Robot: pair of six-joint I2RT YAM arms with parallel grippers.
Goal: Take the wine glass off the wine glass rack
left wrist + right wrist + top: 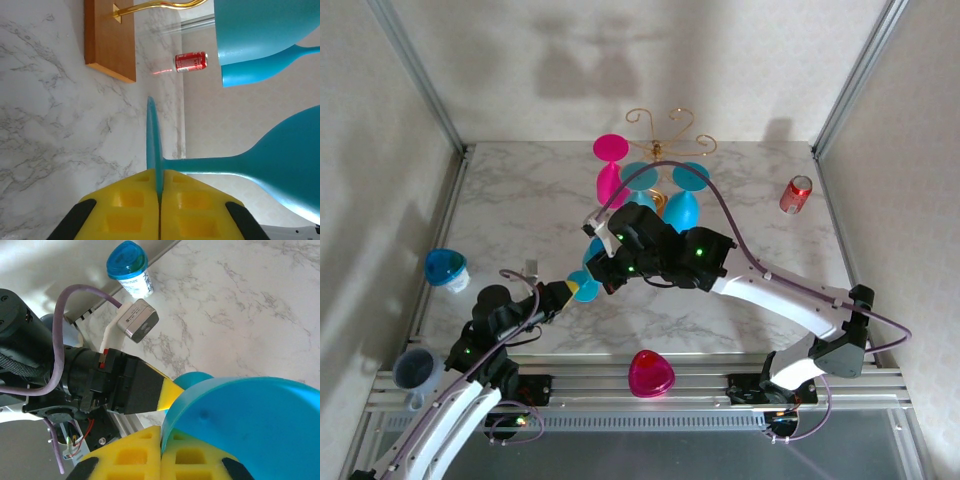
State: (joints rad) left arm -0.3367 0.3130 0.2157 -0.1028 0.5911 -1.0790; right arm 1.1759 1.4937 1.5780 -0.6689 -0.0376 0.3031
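Left gripper [160,195]: yellow pads pinched tight on the foot of the blue wine glass [270,165]. The glass is held sideways, apart from the wine glass rack [110,40], at its 7 o'clock. Right gripper [161,440] is closed, seemingly on the bowl rim, probably for support. Hanging glasses [682,210] crowd behind. Red can [796,193] at 3 o'clock.

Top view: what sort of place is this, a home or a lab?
Most likely a lab test booth: plain white walls on metal posts box in a marble-look table, with an aluminium rail along its near edge.
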